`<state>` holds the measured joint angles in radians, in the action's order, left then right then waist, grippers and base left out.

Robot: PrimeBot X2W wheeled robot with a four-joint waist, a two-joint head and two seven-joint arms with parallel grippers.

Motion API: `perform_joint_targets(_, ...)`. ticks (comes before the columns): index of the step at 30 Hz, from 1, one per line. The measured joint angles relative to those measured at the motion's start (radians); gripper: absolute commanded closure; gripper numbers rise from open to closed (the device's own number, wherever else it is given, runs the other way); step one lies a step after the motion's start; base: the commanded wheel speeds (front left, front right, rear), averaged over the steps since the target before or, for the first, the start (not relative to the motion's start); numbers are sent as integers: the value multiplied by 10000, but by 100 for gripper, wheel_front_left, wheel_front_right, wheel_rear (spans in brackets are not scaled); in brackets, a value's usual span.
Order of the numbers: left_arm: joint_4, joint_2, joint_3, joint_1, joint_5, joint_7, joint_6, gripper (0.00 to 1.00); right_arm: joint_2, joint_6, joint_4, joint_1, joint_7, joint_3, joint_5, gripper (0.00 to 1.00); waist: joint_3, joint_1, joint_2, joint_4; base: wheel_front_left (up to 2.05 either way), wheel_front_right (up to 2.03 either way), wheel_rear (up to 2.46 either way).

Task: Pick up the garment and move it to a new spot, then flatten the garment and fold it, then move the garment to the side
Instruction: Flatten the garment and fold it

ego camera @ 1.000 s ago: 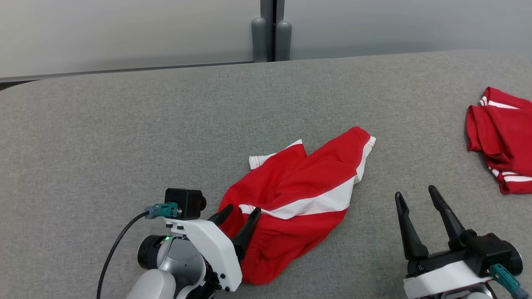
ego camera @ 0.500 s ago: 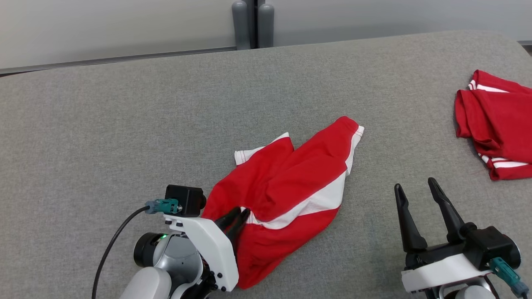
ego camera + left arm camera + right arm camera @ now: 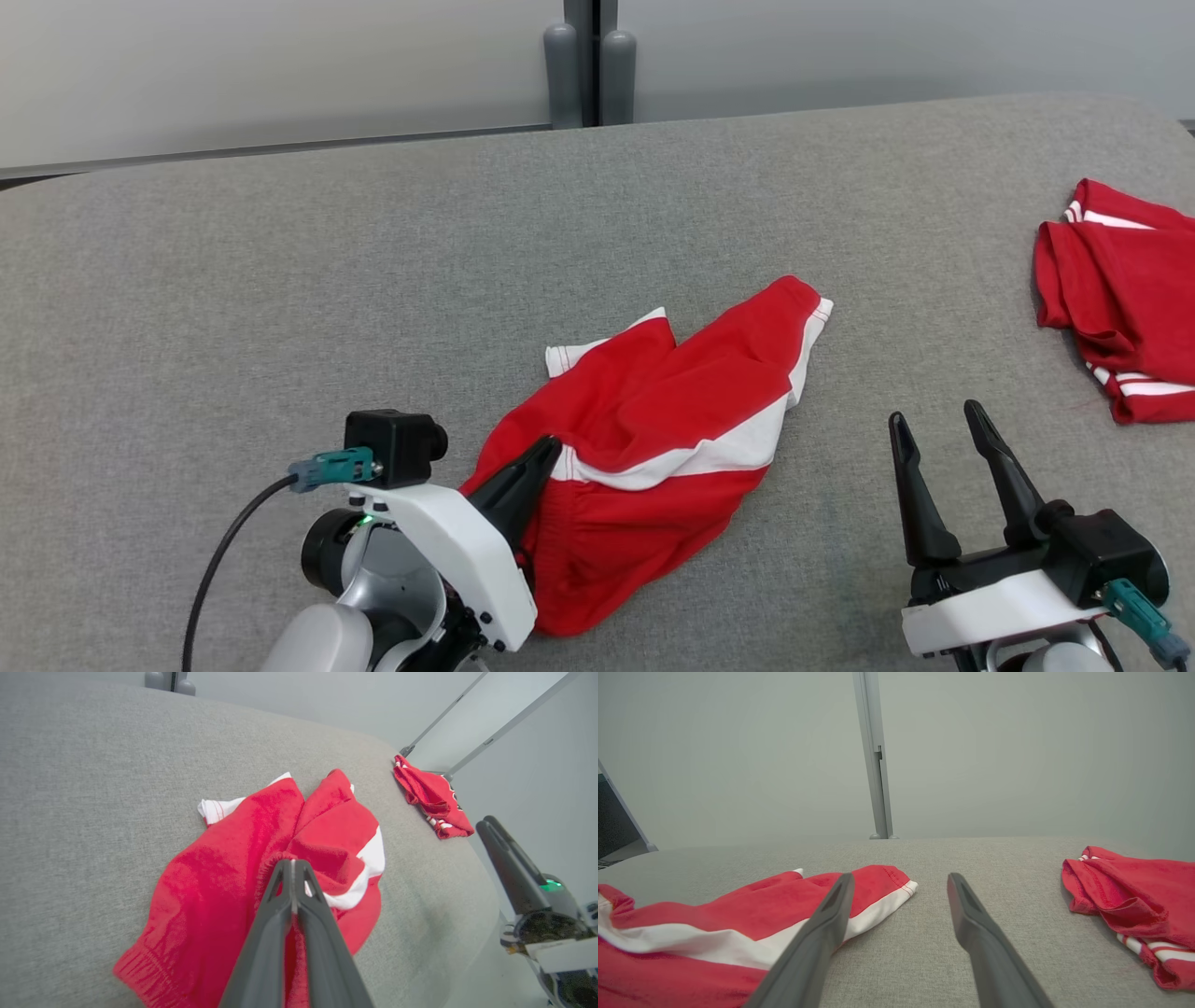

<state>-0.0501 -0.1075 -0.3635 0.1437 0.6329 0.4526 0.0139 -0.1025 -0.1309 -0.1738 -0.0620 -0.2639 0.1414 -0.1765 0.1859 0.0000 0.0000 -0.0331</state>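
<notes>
Left end effector (image 3: 549, 448) just closed onto crumpled red-white fabric garment (image 3: 672, 411); right end effector (image 3: 934, 414) apart. Pickup step; next lift, relocate.

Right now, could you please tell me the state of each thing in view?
garment: crumpled on the table, unfolded, waistband pinched.
left gripper: shut on the garment.
right gripper: open, empty.
second garment: bunched near the table's right edge, untouched.

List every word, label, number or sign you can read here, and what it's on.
None can be read.
The red garment has white stripes but no lettering, and so does the second red garment.
The left gripper and right gripper carry no legible label.
The grey surface is plain.
</notes>
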Motion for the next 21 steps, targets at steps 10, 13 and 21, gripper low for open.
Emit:
perform_joint_targets(10, -1912, 213, -899, -1475, 978, 17, -460, 100, -84, 0, 104, 14, 0, -119, -10, 0, 108, 0, 0, 406, 0, 0, 0)
perform_joint_targets(13, -1783, 73, -988, -1760, 800, -2, -334, 100, -121, 0, 115, 10, 2, -102, -12, 0, 243, 0, 0, 522, 0, 0, 0)
perform_joint_targets(21, -1547, 176, -1279, -2012, 880, 107, -184, 33, -236, 0, 123, -6, 0, -58, -36, 0, 344, 0, 0, 738, 0, 0, 0)
